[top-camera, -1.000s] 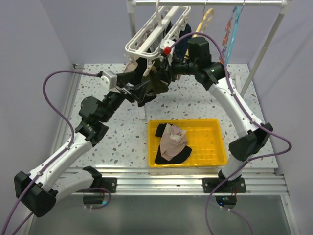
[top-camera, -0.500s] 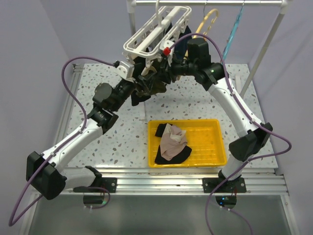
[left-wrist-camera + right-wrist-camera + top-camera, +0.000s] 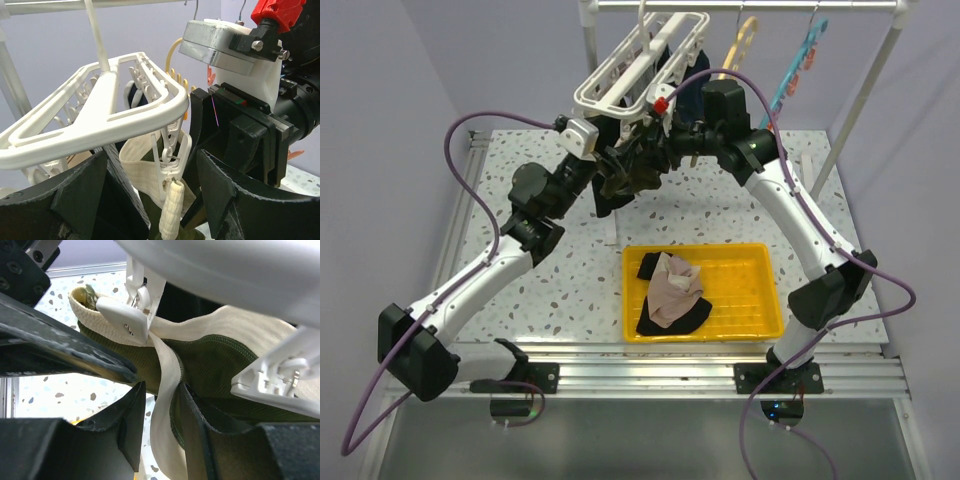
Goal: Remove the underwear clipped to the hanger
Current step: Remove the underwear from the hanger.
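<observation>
An olive-and-cream underwear (image 3: pixel 638 178) hangs by its cream waistband (image 3: pixel 142 170) from a white clip (image 3: pixel 172 160) of the white clip hanger (image 3: pixel 640 60). My left gripper (image 3: pixel 610 165) is open, and in the left wrist view (image 3: pixel 155 200) its jaws stand on either side of that clip without touching it. My right gripper (image 3: pixel 660 150) is part open around the hanging waistband and olive cloth (image 3: pixel 225 360) just below a second clip (image 3: pixel 125 315); its fingers (image 3: pixel 162 390) stand on either side of the cream band. Grey striped cloth (image 3: pixel 117 170) and navy cloth (image 3: pixel 132 97) hang on the same hanger.
A yellow tray (image 3: pixel 760 255) in front holds a pink-beige and a black underwear (image 3: pixel 675 285). The hanger hangs from a white rail (image 3: pixel 750 5), beside a yellow hanger (image 3: pixel 745 35) and a blue one (image 3: pixel 800 60). A slanted rack post (image 3: pixel 860 100) stands at the right.
My left arm has risen and swung in toward the hanger, bringing its open jaws around the clip. The right arm and the underwear between its open fingers have not moved.
</observation>
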### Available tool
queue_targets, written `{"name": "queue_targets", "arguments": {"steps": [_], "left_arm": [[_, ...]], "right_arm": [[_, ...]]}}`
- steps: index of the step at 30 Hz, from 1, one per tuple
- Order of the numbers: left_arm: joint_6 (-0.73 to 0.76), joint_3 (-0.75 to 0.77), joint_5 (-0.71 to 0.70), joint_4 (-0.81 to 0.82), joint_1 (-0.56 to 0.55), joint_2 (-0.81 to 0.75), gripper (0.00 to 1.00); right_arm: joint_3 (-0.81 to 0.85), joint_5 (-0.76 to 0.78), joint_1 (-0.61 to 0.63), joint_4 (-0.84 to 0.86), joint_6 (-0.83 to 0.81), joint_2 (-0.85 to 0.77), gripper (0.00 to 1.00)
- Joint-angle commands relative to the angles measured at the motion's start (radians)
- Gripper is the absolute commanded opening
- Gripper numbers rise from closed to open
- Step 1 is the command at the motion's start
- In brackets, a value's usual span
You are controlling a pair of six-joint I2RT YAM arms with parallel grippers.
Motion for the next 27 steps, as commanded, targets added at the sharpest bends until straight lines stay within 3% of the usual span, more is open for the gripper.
{"name": "queue_targets", "arguments": {"steps": [1,5,9,17,20,23,26,27], "left_arm": [[0.041,0.054,0.024,0.053,0.004,0.021,0.75],[0.038,0.077,0.039,0.056,0.006,0.049,0.68],[0.018,0.097,0.054,0.070,0.004,0.064,0.52],[-0.039,0.098,0.088,0.128,0.006,0.064,0.45],[-0.047,0.094,0.100,0.132,0.006,0.066,0.28],[-0.051,0.089,0.106,0.132,0.004,0.063,0.00],[-0.056,0.082,0.105,0.135,0.006,0.052,0.00],[-0.059,0.080,0.099,0.135,0.006,0.048,0.10]], "right_arm": [[-0.001,-0.025,0.001,0.034,0.019,-0.055,0.37],[-0.003,-0.024,0.001,0.034,0.020,-0.058,0.37],[-0.004,-0.027,-0.001,0.035,0.022,-0.058,0.37],[-0.010,-0.028,0.001,0.039,0.025,-0.056,0.37],[-0.012,-0.028,0.001,0.037,0.028,-0.055,0.37],[-0.012,-0.028,0.001,0.040,0.028,-0.055,0.37],[-0.012,-0.028,-0.001,0.038,0.028,-0.058,0.37],[-0.012,-0.028,-0.001,0.038,0.028,-0.058,0.37]]}}
